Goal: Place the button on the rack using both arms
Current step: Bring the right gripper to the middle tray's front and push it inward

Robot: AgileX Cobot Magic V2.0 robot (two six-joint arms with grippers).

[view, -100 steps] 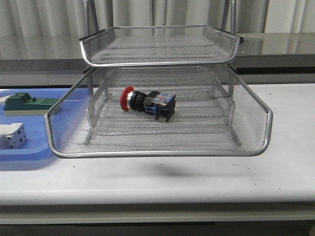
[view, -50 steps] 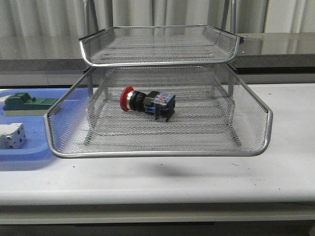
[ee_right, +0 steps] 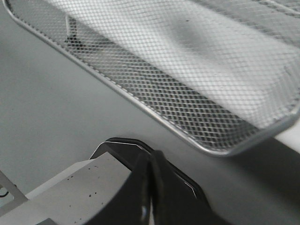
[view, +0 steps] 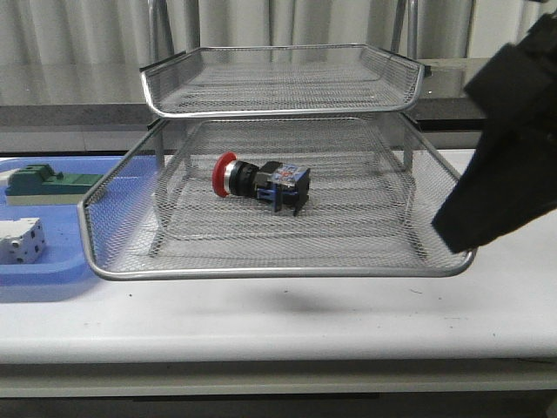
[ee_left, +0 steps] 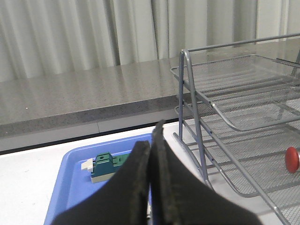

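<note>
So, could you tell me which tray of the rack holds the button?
The pulled-out lower tray holds the button; the top tray above is bare mesh.

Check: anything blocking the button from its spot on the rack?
No. The button already lies on its side in the pulled-out tray of the rack; nothing visible is in its way. Both grippers, left and right, are shut and empty.

right arm (view: 509, 165) hides the rack (view: 278, 261) corner, itself cropped.

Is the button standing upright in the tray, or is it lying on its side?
On its side: the button lies flat on the rack mesh, red cap pointing left, contact block right.
</note>
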